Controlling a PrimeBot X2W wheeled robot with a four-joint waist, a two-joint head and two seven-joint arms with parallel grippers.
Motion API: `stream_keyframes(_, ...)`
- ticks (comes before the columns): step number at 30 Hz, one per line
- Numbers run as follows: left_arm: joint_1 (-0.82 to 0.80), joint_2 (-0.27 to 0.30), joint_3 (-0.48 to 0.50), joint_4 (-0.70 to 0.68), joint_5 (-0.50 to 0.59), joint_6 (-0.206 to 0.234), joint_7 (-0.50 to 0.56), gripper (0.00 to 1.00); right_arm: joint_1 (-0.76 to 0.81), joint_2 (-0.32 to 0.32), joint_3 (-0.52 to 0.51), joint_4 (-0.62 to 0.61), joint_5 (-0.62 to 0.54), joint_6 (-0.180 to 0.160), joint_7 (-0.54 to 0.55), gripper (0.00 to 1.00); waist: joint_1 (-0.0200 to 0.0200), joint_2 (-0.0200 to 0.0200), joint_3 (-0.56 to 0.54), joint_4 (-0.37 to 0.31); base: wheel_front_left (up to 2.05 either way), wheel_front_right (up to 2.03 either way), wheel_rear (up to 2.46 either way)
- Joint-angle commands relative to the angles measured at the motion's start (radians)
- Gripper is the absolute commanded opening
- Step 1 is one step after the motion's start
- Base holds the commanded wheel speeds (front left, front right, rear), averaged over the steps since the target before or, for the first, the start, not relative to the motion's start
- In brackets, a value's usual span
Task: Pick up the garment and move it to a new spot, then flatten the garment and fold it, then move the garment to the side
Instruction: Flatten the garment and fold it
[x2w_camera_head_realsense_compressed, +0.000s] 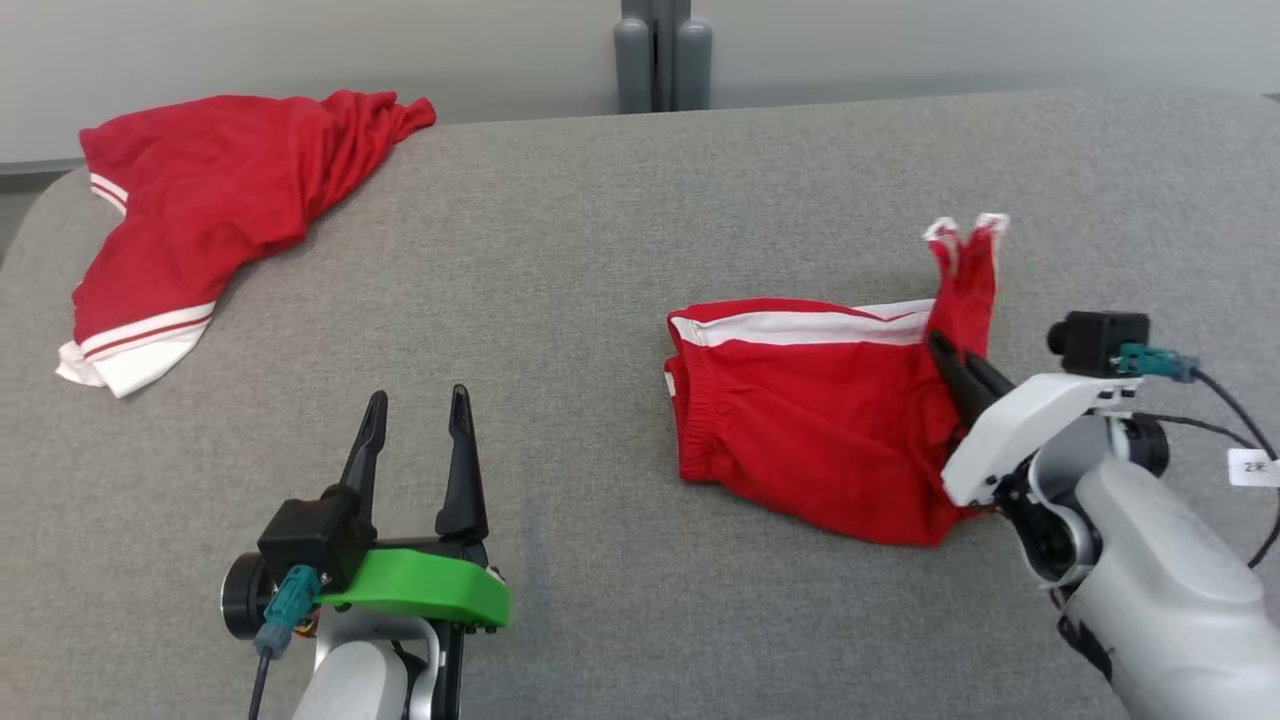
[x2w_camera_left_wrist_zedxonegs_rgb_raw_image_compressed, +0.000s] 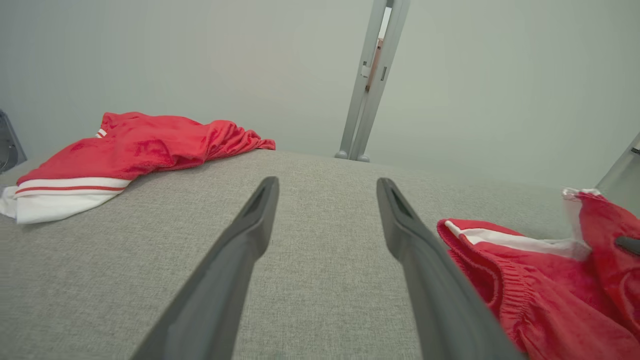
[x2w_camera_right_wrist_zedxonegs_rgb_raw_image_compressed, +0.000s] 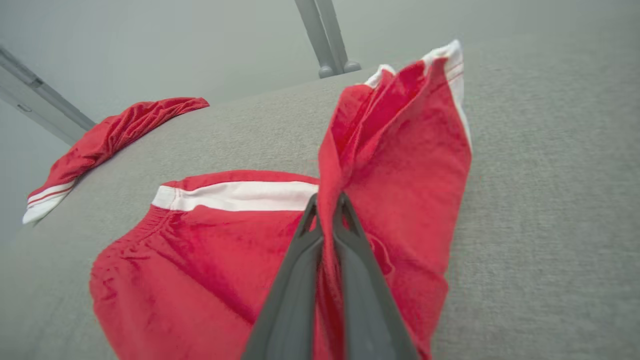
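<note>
evidently set aside, a second red garment (x2w_camera_head_realsense_compressed: 200, 200) lies far left on the desk (x2w_camera_head_realsense_compressed: 600, 220), the left hand (x2w_camera_head_realsense_compressed: 418, 400) idles with fingers apart, and rightward the right hand (x2w_camera_head_realsense_compressed: 952, 350) is clamped on a raised leg of the red shorts (x2w_camera_head_realsense_compressed: 800, 420), likely for lifting.

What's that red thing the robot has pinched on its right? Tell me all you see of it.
It is a pair of red shorts, soft fleecy-looking cloth, with a gathered elastic waistband at the left end and a white stripe along the far edge. Most of it lies rumpled on the grey cloth surface. The right hand is shut on a fold near the right end, holding one leg up in a peak topped by its white hem.
</note>
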Motion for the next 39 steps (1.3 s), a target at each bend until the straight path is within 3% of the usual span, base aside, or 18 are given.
stream_keyframes(1, 0.019, 0.000, -0.003, 0.000, -0.001, 0.001, 0.000, 1.00, 0.021, 0.015, 0.013, -0.025, -0.010, 0.000, 0.016, 0.00, 0.0000, 0.0000, -0.020, 0.036, 0.00, 0.00, 0.00)
stream_keyframes(8, 0.022, -0.002, -0.007, -0.007, -0.012, 0.008, 0.000, 1.00, 0.056, 0.085, 0.066, -0.114, -0.031, 0.000, 0.090, 0.00, 0.0000, 0.0000, -0.025, 0.076, 0.00, 0.00, 0.00)
stream_keyframes(20, 0.018, -0.003, -0.006, -0.010, -0.016, 0.011, 0.000, 1.00, 0.059, 0.142, 0.114, -0.096, -0.086, 0.000, 0.142, 0.00, 0.0000, 0.0000, -0.016, 0.085, 0.00, 0.00, 0.00)
stream_keyframes(21, 0.019, -0.003, -0.007, -0.009, -0.016, 0.012, 0.000, 1.00, 0.061, 0.144, 0.120, -0.096, -0.089, 0.000, 0.145, 0.11, 0.0000, 0.0000, -0.017, 0.084, 0.00, 0.00, 0.00)
stream_keyframes(22, 0.020, -0.003, -0.007, -0.008, -0.017, 0.013, 0.000, 1.00, 0.065, 0.146, 0.128, -0.099, -0.090, 0.000, 0.145, 0.47, 0.0000, 0.0000, -0.018, 0.082, 0.00, 0.00, 0.00)
stream_keyframes(23, 0.021, -0.003, -0.008, -0.008, -0.019, 0.012, 0.000, 1.00, 0.068, 0.147, 0.137, -0.105, -0.086, 0.000, 0.146, 0.94, 0.0000, 0.0000, -0.020, 0.080, 0.00, 0.00, 0.00)
stream_keyframes(24, 0.022, -0.003, -0.008, -0.006, -0.019, 0.012, 0.000, 1.00, 0.074, 0.147, 0.143, -0.112, -0.083, 0.000, 0.144, 1.00, 0.0000, 0.0000, -0.022, 0.077, 0.00, 0.00, 0.00)
stream_keyframes(32, 0.035, -0.003, -0.026, 0.005, -0.028, 0.017, 0.000, 1.00, 0.126, 0.114, 0.146, -0.209, -0.061, 0.000, 0.111, 1.00, 0.0000, 0.0000, -0.046, 0.059, 0.00, 0.00, 0.00)
stream_keyframes(39, 0.045, -0.003, -0.041, 0.009, -0.033, 0.019, 0.000, 1.00, 0.182, 0.072, 0.014, -0.296, -0.079, 0.000, 0.061, 1.00, 0.0000, 0.0000, -0.061, 0.052, 0.00, 0.00, 0.00)
